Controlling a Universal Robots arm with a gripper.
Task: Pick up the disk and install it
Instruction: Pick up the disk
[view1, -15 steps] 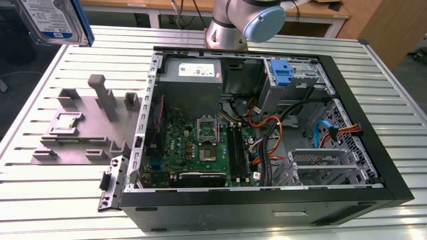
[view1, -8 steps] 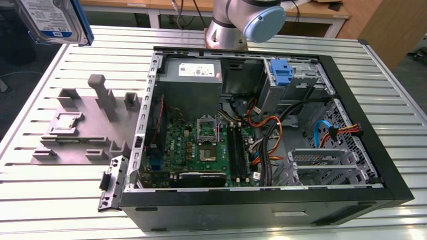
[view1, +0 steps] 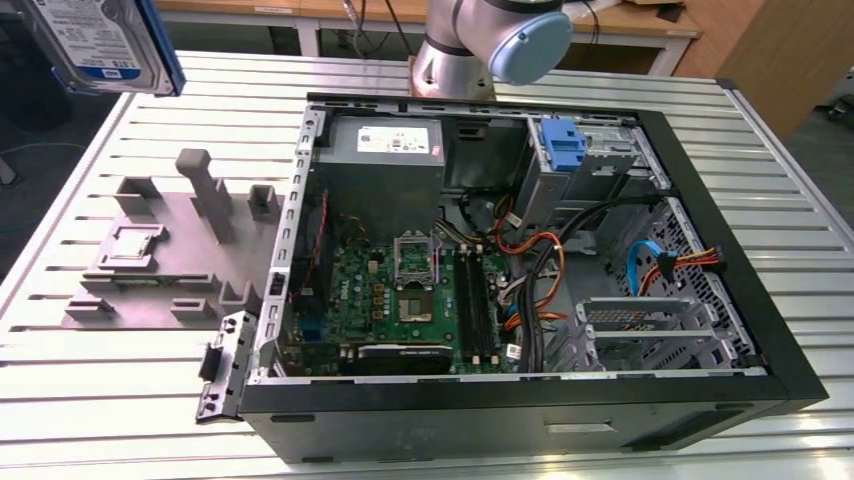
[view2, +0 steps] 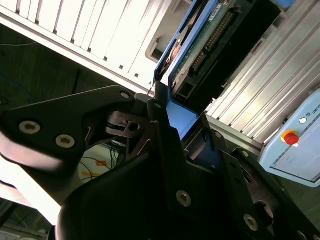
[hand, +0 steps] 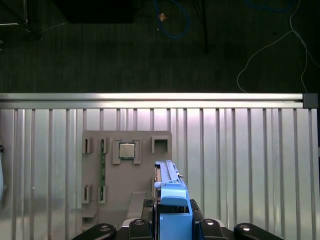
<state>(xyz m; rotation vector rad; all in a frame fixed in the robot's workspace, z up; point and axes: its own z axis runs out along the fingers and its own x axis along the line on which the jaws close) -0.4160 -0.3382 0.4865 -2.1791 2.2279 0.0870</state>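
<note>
The jaws of the gripper are clamped on the disk, held high above the table, off to the exterior view's left of the open computer case. Carrying it well probably means keeping its rails level.

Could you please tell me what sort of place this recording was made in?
Probably a robotics lab bench for computer assembly: a slatted aluminium table carries an open computer case and a grey parts fixture, and a robot arm holds the disk.
</note>
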